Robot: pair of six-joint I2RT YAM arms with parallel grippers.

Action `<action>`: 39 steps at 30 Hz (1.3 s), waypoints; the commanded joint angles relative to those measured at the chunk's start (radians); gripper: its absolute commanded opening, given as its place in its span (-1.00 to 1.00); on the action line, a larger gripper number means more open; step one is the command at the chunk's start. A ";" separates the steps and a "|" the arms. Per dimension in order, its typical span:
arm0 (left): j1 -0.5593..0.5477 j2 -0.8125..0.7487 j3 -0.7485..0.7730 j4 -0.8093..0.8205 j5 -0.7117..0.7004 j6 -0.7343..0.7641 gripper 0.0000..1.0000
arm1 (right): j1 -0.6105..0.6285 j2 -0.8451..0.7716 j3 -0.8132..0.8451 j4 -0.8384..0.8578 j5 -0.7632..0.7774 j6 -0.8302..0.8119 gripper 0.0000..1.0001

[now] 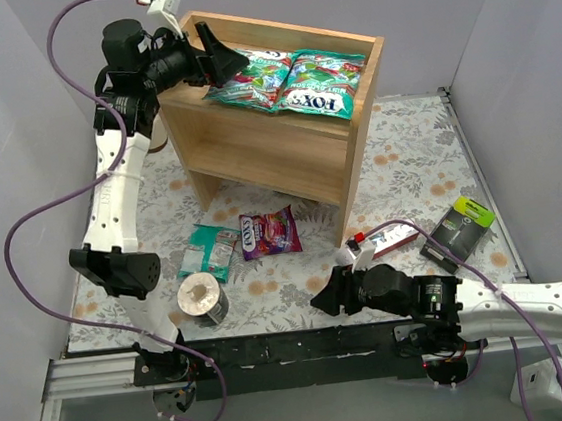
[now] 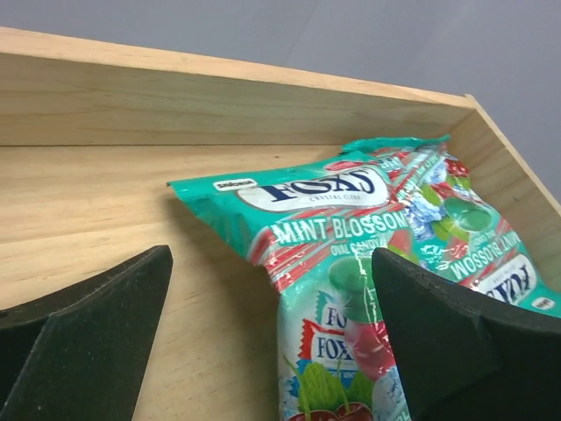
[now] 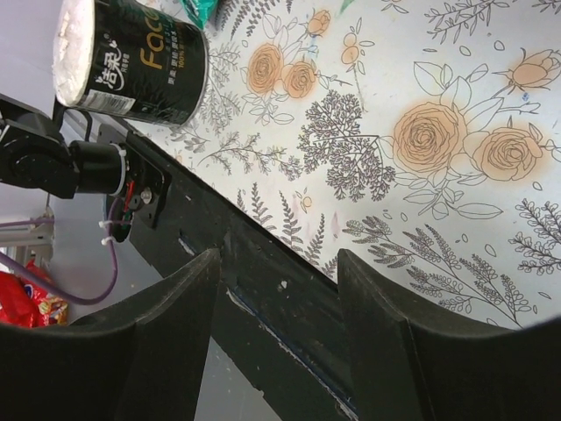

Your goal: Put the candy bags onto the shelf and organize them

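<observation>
Left gripper released and empty above the shelf; two bags lie beneath and just ahead of it. Right gripper likewise spread, holding nothing. I judge that a low retreat could snag the nearer bag and drag it off the shelf

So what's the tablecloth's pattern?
The tablecloth has orange roses and grey leaves on white; right wrist view shows it best.

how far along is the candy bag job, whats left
Done: two green FOX'S bags lie on the top tier of the shelf. In hand: nothing. The left pincer hangs open over them, and the right pincer is open near the table edge. Left: a teal bag and a purple bag on the table.
</observation>
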 commanded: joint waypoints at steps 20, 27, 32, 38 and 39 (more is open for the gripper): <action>0.004 -0.188 -0.185 0.004 -0.178 0.043 0.72 | 0.003 0.013 -0.023 0.069 0.009 0.028 0.20; -0.009 -0.164 -0.202 0.013 -0.127 0.053 0.41 | 0.003 -0.005 -0.033 0.063 0.018 0.032 0.20; -0.051 -0.152 -0.199 0.013 -0.101 0.069 0.14 | 0.003 -0.010 -0.043 0.064 0.018 0.040 0.18; -0.112 -0.138 -0.195 0.015 -0.116 0.077 0.08 | 0.003 -0.018 -0.058 0.064 0.016 0.052 0.17; -0.121 -0.132 -0.192 0.013 -0.124 0.077 0.07 | 0.003 -0.021 -0.061 0.064 0.018 0.052 0.17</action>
